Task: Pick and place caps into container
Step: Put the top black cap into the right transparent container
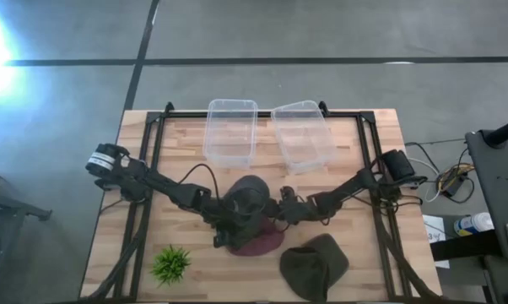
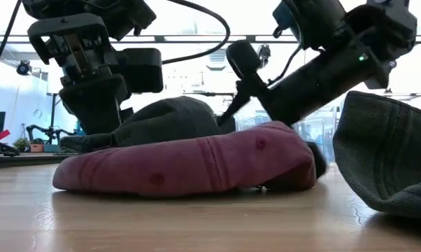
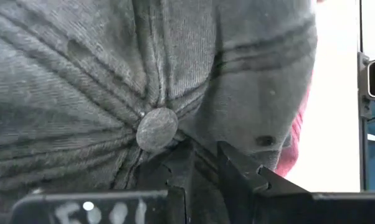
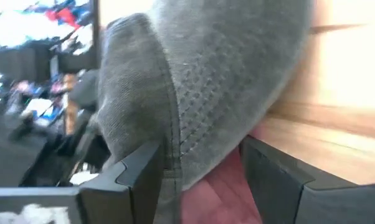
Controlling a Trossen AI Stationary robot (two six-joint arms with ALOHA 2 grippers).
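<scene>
Left wrist view alone — left gripper (image 3: 203, 165) pinching olive cap (image 3: 144, 74).

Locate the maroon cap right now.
In the high view the maroon cap lies at the table's front centre, under an olive-grey cap, between the left gripper and right gripper.

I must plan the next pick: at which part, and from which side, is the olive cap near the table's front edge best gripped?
Probably the olive-grey cap is best gripped at its raised edge facing the maroon cap, coming from above: in the low view that edge stands clear of the table, so a finger can slide underneath.
</scene>
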